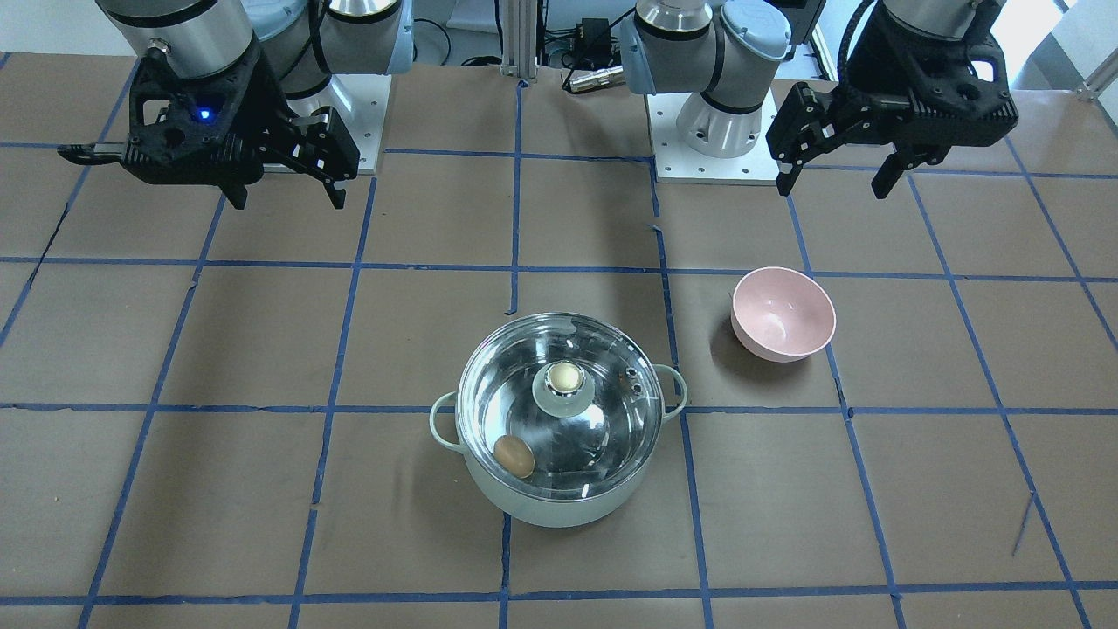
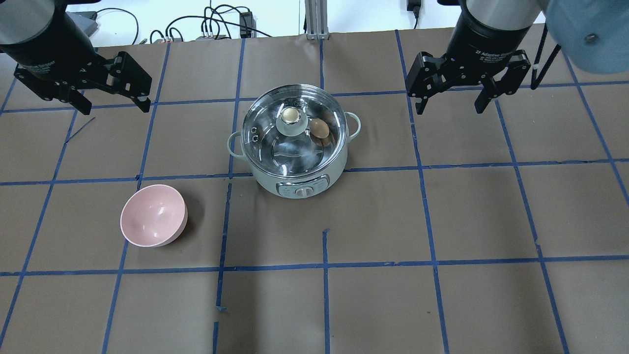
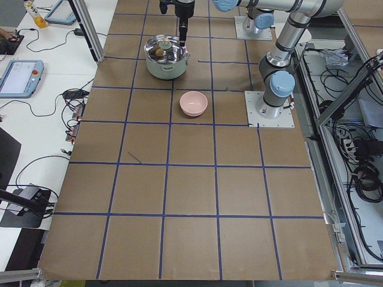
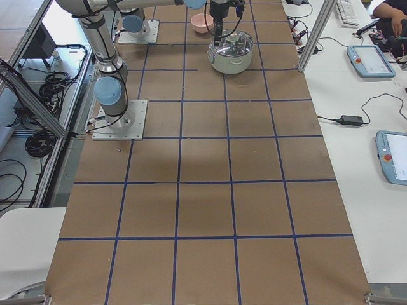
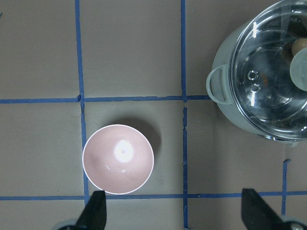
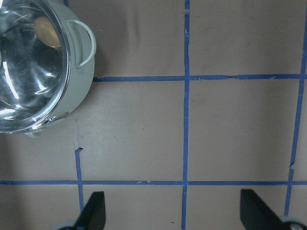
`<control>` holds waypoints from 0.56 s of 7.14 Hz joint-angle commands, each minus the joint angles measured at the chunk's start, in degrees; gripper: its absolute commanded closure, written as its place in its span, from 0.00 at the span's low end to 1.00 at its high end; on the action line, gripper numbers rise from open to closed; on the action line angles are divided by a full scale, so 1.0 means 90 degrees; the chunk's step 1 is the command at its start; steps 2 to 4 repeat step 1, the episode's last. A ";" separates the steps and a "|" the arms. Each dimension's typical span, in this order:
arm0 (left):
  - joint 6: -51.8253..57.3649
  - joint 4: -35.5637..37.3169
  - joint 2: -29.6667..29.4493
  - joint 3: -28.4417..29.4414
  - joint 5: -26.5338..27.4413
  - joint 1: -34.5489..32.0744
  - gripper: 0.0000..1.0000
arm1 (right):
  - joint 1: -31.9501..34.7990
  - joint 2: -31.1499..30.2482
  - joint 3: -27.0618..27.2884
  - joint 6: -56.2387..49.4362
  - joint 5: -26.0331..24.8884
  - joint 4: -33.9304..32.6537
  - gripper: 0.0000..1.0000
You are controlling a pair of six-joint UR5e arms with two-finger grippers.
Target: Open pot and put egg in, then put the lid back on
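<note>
The mint-green pot (image 1: 541, 505) stands mid-table with the clear glass lid (image 1: 524, 371) seated on it, beige knob (image 1: 564, 377) up. The brown egg (image 1: 514, 456) lies inside on the steel bottom, seen through the glass. In the overhead view the pot (image 2: 265, 176), lid (image 2: 295, 152) and egg (image 2: 319, 129) show the same. My left gripper (image 2: 115, 109) hangs open and empty, raised and well left of the pot; it also shows in the front view (image 1: 831, 188). My right gripper (image 2: 449, 109) is open and empty, raised to the pot's right; it also shows in the front view (image 1: 286, 201).
An empty pink bowl (image 2: 153, 215) sits on the table in front of my left gripper, left of the pot; the left wrist view shows it (image 5: 118, 159) below the open fingers. The brown table mat has blue tape grid lines.
</note>
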 commanded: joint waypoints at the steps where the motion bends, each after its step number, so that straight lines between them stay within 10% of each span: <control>1: -0.0015 0.0000 0.0000 -0.0008 0.0000 -0.0008 0.00 | -0.0036 0.0003 0.0004 -0.0022 -0.0003 0.0000 0.00; 4: -0.0015 0.0000 0.0000 -0.0008 0.0000 -0.0008 0.00 | -0.0036 0.0003 0.0004 -0.0022 -0.0003 0.0000 0.00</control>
